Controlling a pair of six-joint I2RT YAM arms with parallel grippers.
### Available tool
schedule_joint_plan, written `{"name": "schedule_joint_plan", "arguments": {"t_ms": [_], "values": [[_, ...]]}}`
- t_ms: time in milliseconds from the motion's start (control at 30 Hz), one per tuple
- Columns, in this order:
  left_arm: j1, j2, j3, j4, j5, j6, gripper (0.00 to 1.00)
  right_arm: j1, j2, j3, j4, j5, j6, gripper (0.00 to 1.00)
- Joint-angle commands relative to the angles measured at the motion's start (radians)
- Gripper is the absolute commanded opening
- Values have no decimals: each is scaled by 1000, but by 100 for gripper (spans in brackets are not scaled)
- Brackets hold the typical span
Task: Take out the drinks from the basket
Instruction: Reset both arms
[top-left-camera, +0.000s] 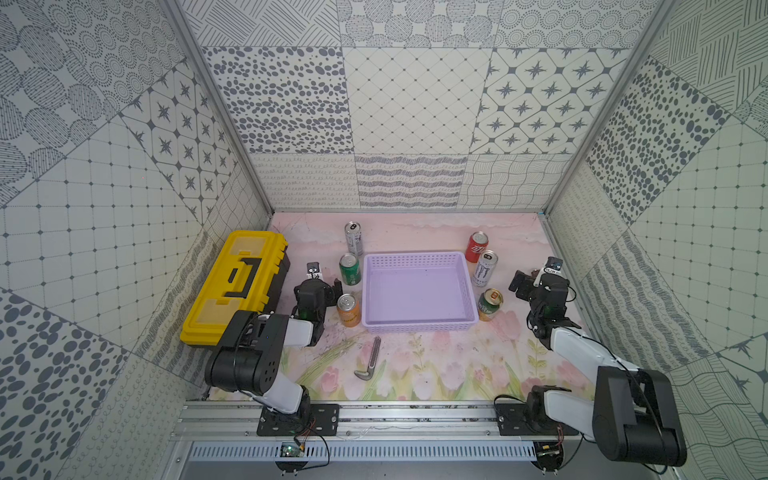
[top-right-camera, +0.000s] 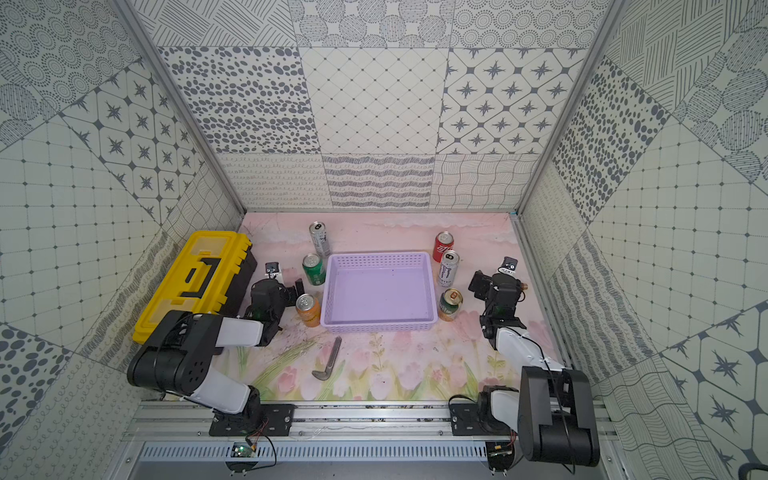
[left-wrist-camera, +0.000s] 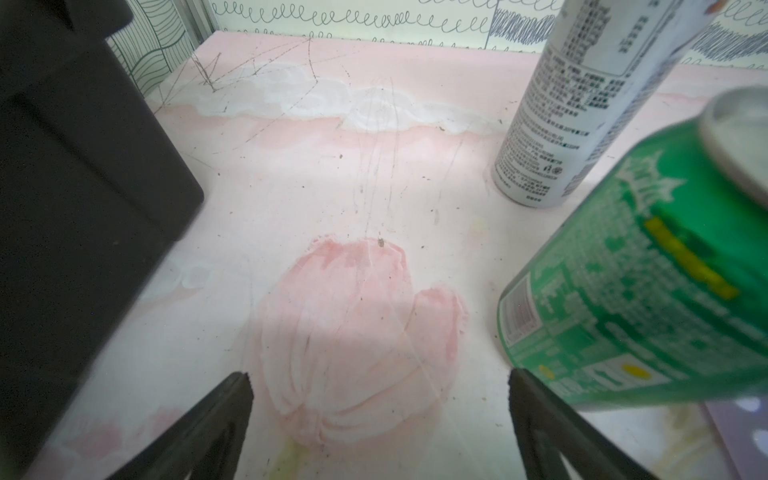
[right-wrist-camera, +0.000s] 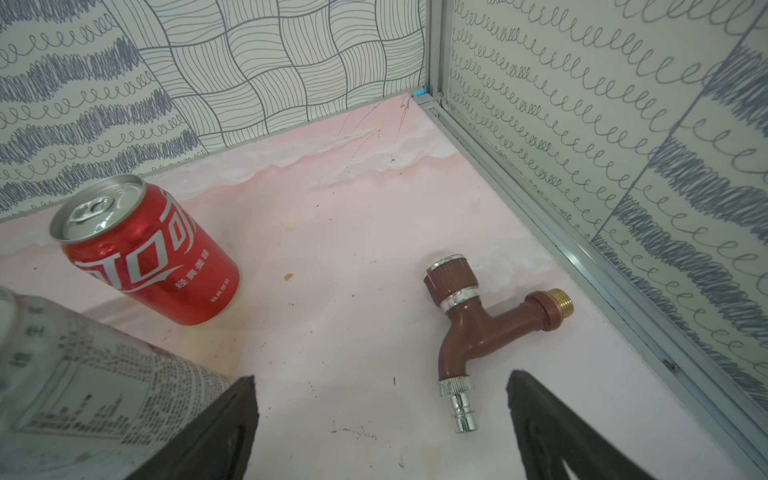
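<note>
The yellow toolbox lies on the outer, left side of the left gripper, its dark wall close by. The left arm rises from the front rail and leans out to the left. It is folded sharply at the elbow, the forearm runs back inward, and the wrist hangs low over the flowered mat, aimed at the back wall. Its jaws stand spread wide with only bare mat between them.

Just off this gripper's right side stands the green can. Ahead of it is a silver can, and behind it, toward the rail, the orange can. The lavender basket sits between the two grippers, just past those cans. All six drinks stand upright on the mat outside it.

Left of the right gripper stand the dark green and gold can and, nearest, the second silver can. The red can is ahead and to its left. The right arm's elbow juts out to the right, the forearm reaches forward and the wrist is low. Its jaws are spread and hold nothing. A brown tap lies on the mat just ahead of them, nearer the right jaw.
</note>
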Motion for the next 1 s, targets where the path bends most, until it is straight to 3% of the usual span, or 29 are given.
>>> {"name": "schedule_joint_plan", "arguments": {"t_ms": [0, 533, 967], "values": [[2, -1, 0, 72, 14, -3, 100, 2, 38, -5, 192, -104, -50, 97], [1, -1, 1, 71, 14, -3, 100, 7, 226, -4, 348, -96, -43, 97], [1, -1, 1, 71, 16, -3, 100, 97, 310, 127, 199, -13, -125, 97]]}}
